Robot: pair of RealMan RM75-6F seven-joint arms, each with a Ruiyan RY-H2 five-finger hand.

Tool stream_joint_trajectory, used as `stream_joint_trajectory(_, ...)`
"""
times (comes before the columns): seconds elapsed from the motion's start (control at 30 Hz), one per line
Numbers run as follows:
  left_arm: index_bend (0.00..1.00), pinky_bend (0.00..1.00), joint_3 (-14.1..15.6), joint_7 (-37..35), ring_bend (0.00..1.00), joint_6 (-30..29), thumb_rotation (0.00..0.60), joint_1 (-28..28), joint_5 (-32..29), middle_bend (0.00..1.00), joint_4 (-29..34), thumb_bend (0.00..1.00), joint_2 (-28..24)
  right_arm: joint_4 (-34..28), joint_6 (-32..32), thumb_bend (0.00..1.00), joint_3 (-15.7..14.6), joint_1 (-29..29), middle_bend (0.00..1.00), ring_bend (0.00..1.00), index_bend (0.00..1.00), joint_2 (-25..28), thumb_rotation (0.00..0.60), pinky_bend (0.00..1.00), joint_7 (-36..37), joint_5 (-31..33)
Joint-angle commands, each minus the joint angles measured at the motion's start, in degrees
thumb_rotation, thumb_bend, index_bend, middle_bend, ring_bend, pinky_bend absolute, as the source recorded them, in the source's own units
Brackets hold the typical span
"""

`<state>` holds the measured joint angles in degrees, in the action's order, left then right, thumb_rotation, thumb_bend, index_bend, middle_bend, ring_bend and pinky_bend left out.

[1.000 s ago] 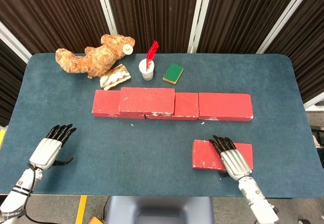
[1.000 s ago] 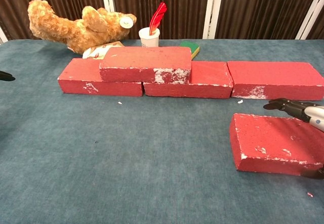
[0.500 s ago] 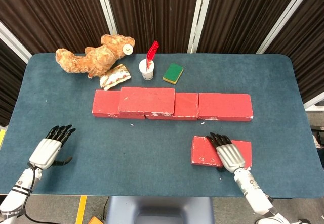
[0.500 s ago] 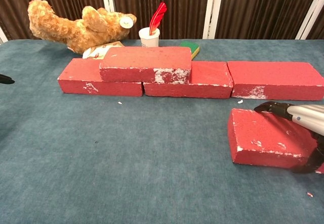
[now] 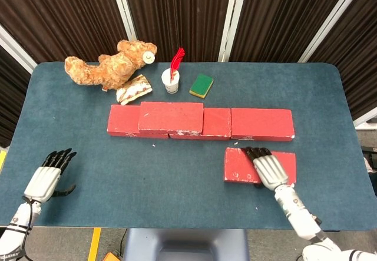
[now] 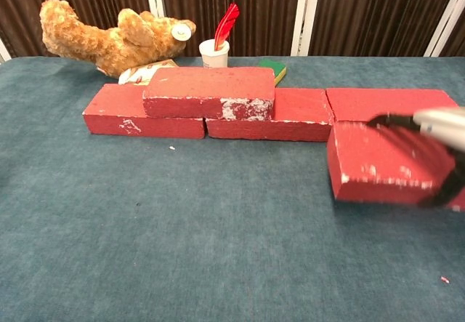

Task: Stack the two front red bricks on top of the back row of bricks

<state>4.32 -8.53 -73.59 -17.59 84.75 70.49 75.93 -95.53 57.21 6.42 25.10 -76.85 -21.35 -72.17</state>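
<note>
A back row of red bricks (image 5: 200, 123) (image 6: 240, 115) lies across the table, and one red brick (image 5: 171, 118) (image 6: 209, 93) is stacked on its left part. My right hand (image 5: 268, 168) (image 6: 436, 127) grips the front red brick (image 5: 241, 165) (image 6: 378, 166) from above and holds it lifted off the cloth, just in front of the row's right brick (image 5: 263, 124) (image 6: 378, 102). My left hand (image 5: 48, 177) hovers open near the table's front left corner, holding nothing; the chest view does not show it.
A teddy bear (image 5: 109, 64) (image 6: 109, 38), a white cup with a red feather (image 5: 171, 79) (image 6: 215, 51), a green sponge (image 5: 201, 85) (image 6: 272, 67) and a small packet (image 5: 134, 88) lie behind the row. The blue table (image 5: 177, 172) ends close to both hands.
The right hand has raised the front brick off the table and carried it toward the back row. The left hand has drawn back toward the front left corner.
</note>
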Motion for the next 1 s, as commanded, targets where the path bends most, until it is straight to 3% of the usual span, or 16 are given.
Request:
stream_joint_trajectory(0.03, 0.00, 0.03, -0.3, 1.6, 0.00, -1.2, 0.600, 1.8, -1.2, 0.00, -0.8, 0.26, 0.6, -2.9, -4.1, 0.20, 3.5, 4.3, 0.59, 0.54, 0.76, 6.0, 0.600, 0.67, 2.4, -0.8)
stream_joint_trajectory(0.2, 0.00, 0.03, -1.7, 7.1, 0.00, -2.2, 0.600, 2.4, -2.0, 0.00, -0.2, 0.26, 1.2, -0.5, -7.3, 0.20, 8.9, 10.2, 0.59, 0.54, 0.76, 8.7, 0.600, 0.66, 5.5, -0.6)
stream_joint_trajectory(0.4, 0.00, 0.03, -4.4, 9.0, 0.00, -2.7, 0.600, 2.7, -4.3, 0.00, -0.4, 0.27, 1.4, 9.7, -16.9, 0.20, 12.8, 18.9, 0.59, 0.54, 0.76, 6.7, 0.600, 0.63, 7.1, 8.8)
stream_joint_trajectory(0.47, 0.00, 0.03, -5.4, 9.4, 0.00, -2.8, 0.600, 2.7, -5.0, 0.00, -0.8, 0.28, 1.7, 13.9, -19.1, 0.20, 12.8, 21.0, 0.59, 0.54, 0.76, 5.0, 0.600, 0.63, 7.8, 10.5)
stream_joint_trajectory(0.57, 0.00, 0.03, -5.5, 9.5, 0.00, -2.8, 0.600, 2.7, -5.0, 0.00, -0.8, 0.28, 1.8, 14.6, -19.4, 0.20, 12.8, 21.4, 0.59, 0.54, 0.76, 4.7, 0.600, 0.63, 8.0, 10.7)
stream_joint_trajectory(0.63, 0.00, 0.03, -6.1, 9.7, 0.00, -2.4, 0.600, 2.4, -5.3, 0.00, -1.5, 0.28, 2.1, 19.3, -22.2, 0.20, 12.2, 22.6, 0.59, 0.54, 0.76, 2.8, 0.600, 0.63, 10.4, 11.8)
stream_joint_trajectory(0.8, 0.00, 0.03, -6.5, 9.6, 0.00, -1.9, 0.600, 2.4, -5.3, 0.00, -2.6, 0.28, 2.4, 27.3, -24.4, 0.20, 10.6, 23.6, 0.59, 0.54, 0.75, -1.2, 0.600, 0.45, 16.1, 9.0)
stream_joint_trajectory(1.0, 0.00, 0.03, -6.7, 8.7, 0.00, -1.0, 0.600, 2.4, -5.2, 0.00, -3.2, 0.28, 2.4, 31.8, -25.5, 0.20, 9.2, 24.3, 0.59, 0.54, 0.74, -4.1, 0.600, 0.42, 21.7, 5.8)
